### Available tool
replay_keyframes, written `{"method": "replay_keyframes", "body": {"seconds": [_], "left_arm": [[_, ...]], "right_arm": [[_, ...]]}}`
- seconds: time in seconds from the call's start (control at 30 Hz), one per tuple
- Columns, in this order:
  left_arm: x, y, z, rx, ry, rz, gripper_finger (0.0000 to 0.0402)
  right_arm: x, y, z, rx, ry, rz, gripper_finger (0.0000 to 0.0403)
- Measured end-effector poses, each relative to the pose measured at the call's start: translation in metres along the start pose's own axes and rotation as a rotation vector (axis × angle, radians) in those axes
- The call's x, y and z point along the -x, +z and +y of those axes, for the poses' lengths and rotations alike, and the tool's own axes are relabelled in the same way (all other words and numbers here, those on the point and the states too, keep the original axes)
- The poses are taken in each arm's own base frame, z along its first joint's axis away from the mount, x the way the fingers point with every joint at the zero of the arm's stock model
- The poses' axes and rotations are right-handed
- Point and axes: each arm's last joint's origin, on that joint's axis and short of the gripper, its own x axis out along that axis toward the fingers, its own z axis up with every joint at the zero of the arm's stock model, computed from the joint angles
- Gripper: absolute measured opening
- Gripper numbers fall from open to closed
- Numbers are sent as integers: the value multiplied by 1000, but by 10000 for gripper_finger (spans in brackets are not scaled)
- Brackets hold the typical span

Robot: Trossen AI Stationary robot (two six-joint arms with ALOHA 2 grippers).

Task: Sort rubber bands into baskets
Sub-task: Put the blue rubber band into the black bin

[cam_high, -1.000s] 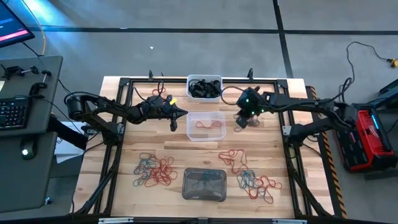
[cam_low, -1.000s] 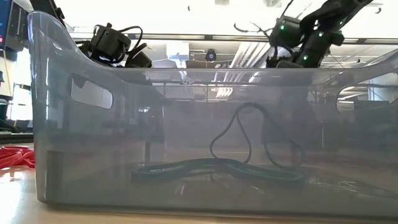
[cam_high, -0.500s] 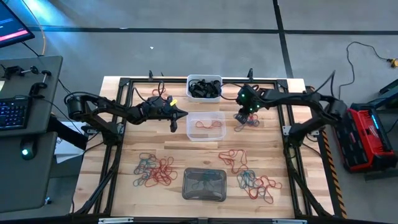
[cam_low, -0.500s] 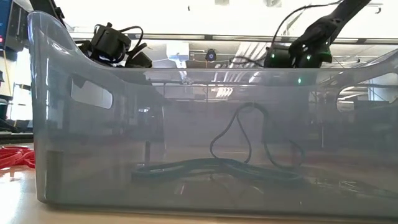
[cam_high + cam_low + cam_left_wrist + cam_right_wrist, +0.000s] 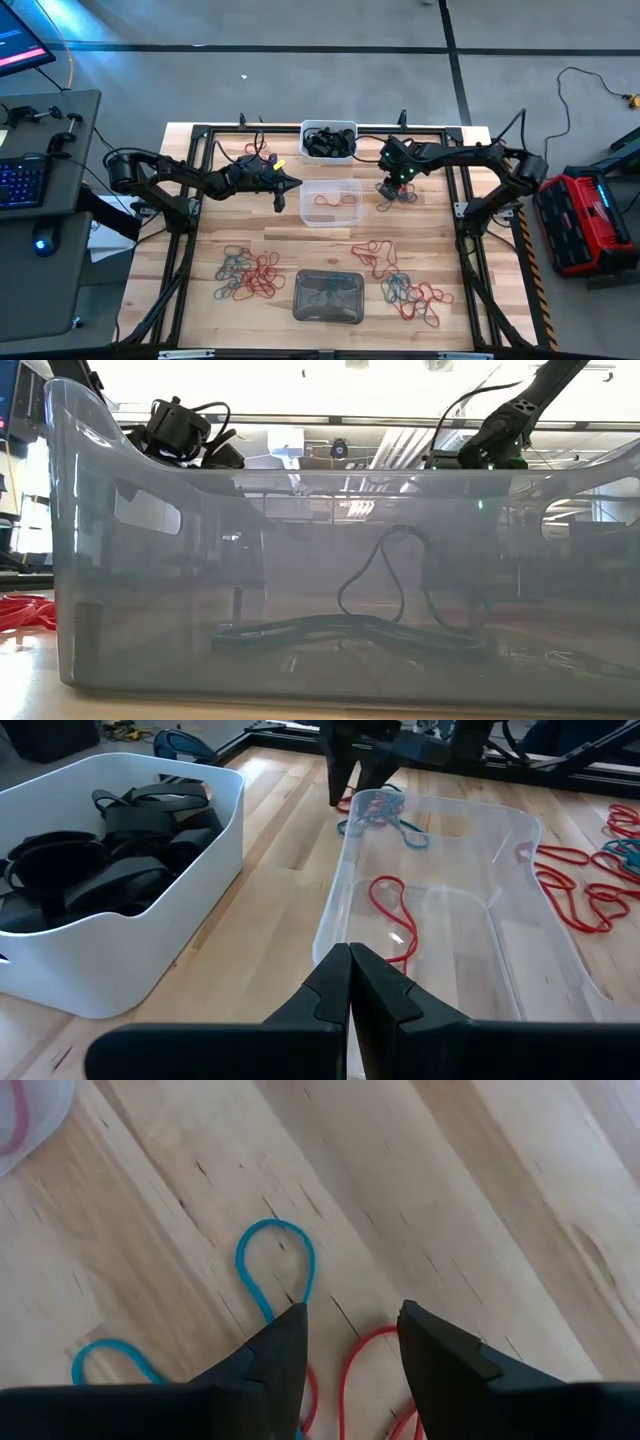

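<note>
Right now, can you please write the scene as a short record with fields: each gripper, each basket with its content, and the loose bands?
left gripper: shut, empty, beside the clear basket
right gripper: open, low over bands on the table
white basket: black bands
clear basket: one red band
grey basket: dark bands
loose rubber bands: red and teal, in groups on the table
</note>
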Motion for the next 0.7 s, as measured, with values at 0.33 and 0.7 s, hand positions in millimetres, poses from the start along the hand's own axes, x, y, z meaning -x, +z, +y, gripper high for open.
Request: {"method": "replay_keyframes", "body": {"seconds": [0.33,0.7], "left_arm": [[0,0,0,0,1,1,0],[0,-1,0,2,4,14,0]], "right_arm": [[8,10,6,96,45,-17,147],[1,7,18,172,6,27,135]]}}
